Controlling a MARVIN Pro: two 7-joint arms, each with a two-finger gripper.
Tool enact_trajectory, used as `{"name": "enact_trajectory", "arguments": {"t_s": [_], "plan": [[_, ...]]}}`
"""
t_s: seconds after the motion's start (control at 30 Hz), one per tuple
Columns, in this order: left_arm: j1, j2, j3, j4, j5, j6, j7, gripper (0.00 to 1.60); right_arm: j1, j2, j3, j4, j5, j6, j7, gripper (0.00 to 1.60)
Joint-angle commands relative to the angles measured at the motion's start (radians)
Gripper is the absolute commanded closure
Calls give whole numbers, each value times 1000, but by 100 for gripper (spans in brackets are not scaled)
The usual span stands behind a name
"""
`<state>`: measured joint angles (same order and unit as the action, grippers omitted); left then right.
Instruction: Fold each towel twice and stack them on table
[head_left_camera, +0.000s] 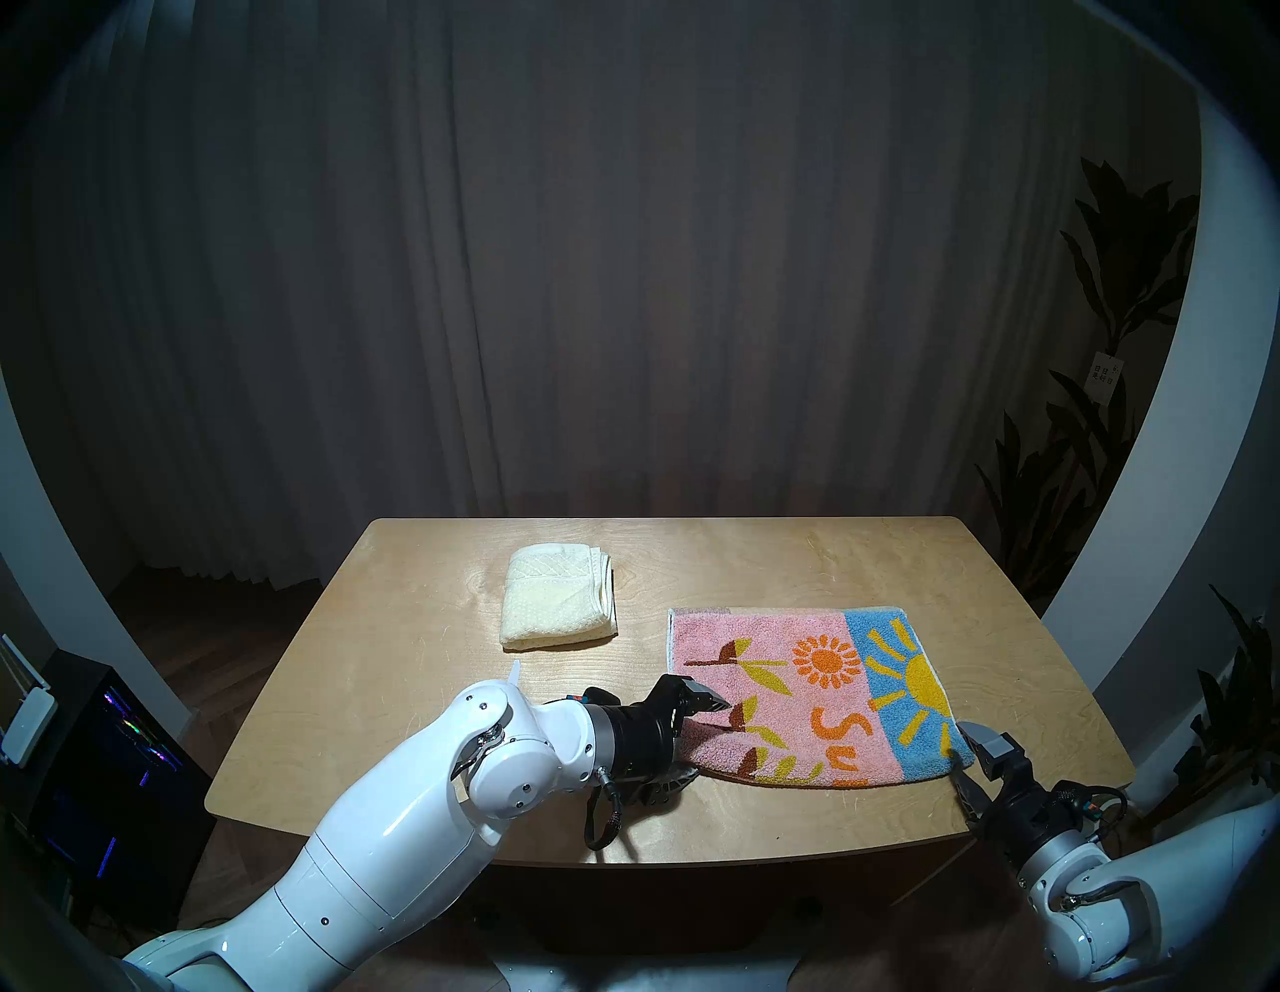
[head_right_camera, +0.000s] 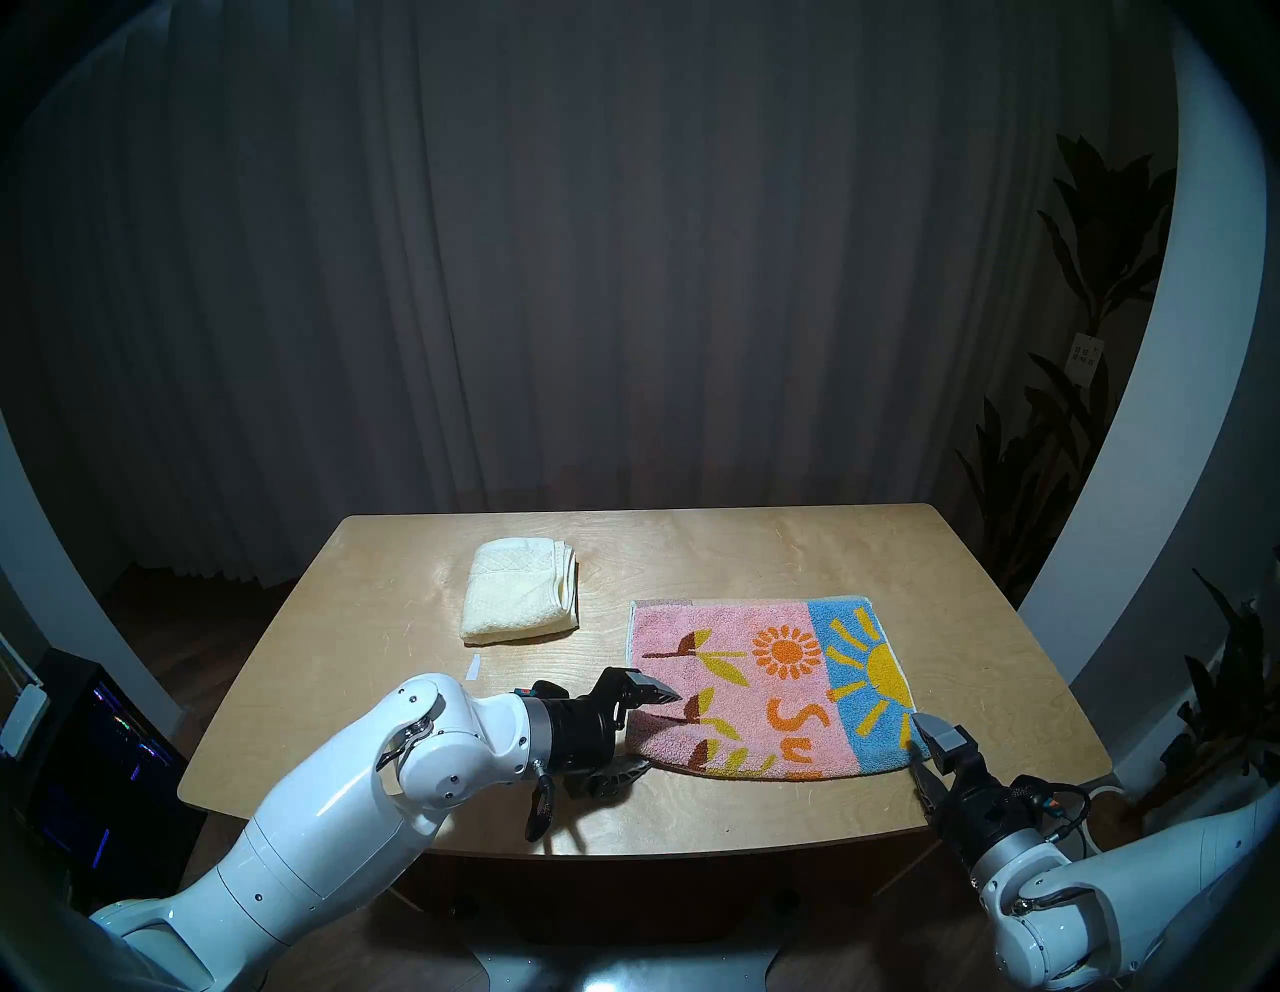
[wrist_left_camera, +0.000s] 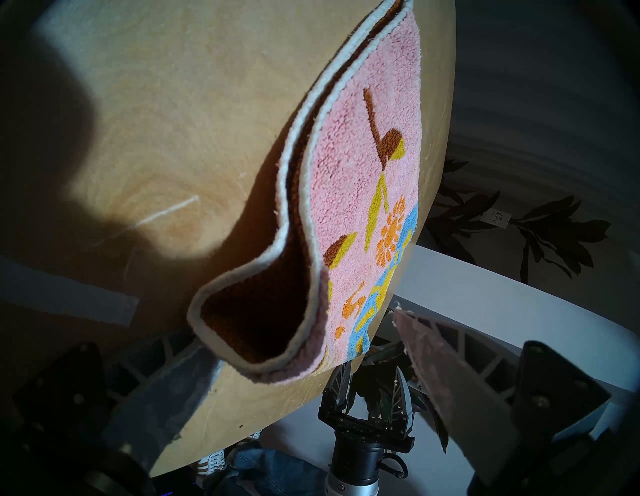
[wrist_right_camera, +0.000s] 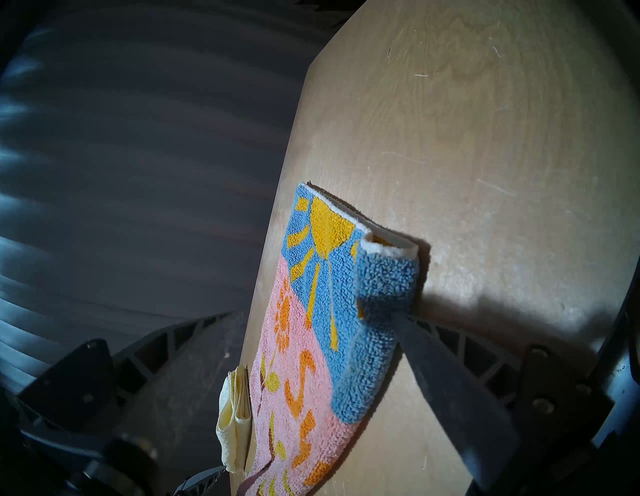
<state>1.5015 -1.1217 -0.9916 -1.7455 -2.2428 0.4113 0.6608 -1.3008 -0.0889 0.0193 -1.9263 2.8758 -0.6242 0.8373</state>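
Observation:
The pink and blue towel (head_left_camera: 810, 693) with sun and flowers lies folded in half, right of the middle of the plywood table (head_left_camera: 762, 554). My left gripper (head_left_camera: 689, 741) is open, and the towel's near left corner (wrist_left_camera: 277, 332) sits between its jaws. My right gripper (head_left_camera: 970, 762) is open at the near right blue corner (wrist_right_camera: 381, 311), with one finger (wrist_right_camera: 443, 374) just in front of that corner. The cream-yellow towel (head_left_camera: 557, 603) lies folded small at the back left, apart from both grippers; it also shows in the right wrist view (wrist_right_camera: 232, 426).
A small white tape mark (head_left_camera: 512, 672) lies on the table in front of the cream towel. A dark curtain hangs behind the table. A computer tower (head_left_camera: 104, 762) stands on the floor at the left, and plants (head_left_camera: 1108, 415) stand at the right.

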Motion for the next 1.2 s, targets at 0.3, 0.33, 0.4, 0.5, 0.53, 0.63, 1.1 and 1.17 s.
{"name": "enact_trajectory", "arguments": {"t_s": [0.3, 0.33, 0.4, 0.5, 0.53, 0.63, 1.1, 1.17], "plan": [[-3, 4, -9, -13, -4, 2, -5, 0, -28, -11, -35, -37, 4, -44, -36, 0], [-3, 4, -9, -14, -4, 2, -5, 0, -28, -11, -35, -37, 4, -47, -36, 0], [-3, 5, -9, -15, -3, 2, -5, 0, -29, -11, -38, -36, 4, -56, -41, 0], [-3, 7, -10, -17, -3, 2, -5, 0, -28, -11, -39, -29, 4, -70, -47, 0], [-3, 7, -10, -17, -3, 2, -6, 0, -27, -11, -39, -26, 4, -75, -48, 0], [-4, 6, -7, -19, -3, 6, -7, 0, -23, -11, -41, -15, 4, -86, -58, 0], [-14, -5, 0, -14, 0, 13, -9, 0, 11, -12, -14, 22, 4, -118, -75, 0], [-16, -6, -1, -14, 0, 14, -9, 0, 18, -13, -7, 24, 4, -121, -75, 0]]}}
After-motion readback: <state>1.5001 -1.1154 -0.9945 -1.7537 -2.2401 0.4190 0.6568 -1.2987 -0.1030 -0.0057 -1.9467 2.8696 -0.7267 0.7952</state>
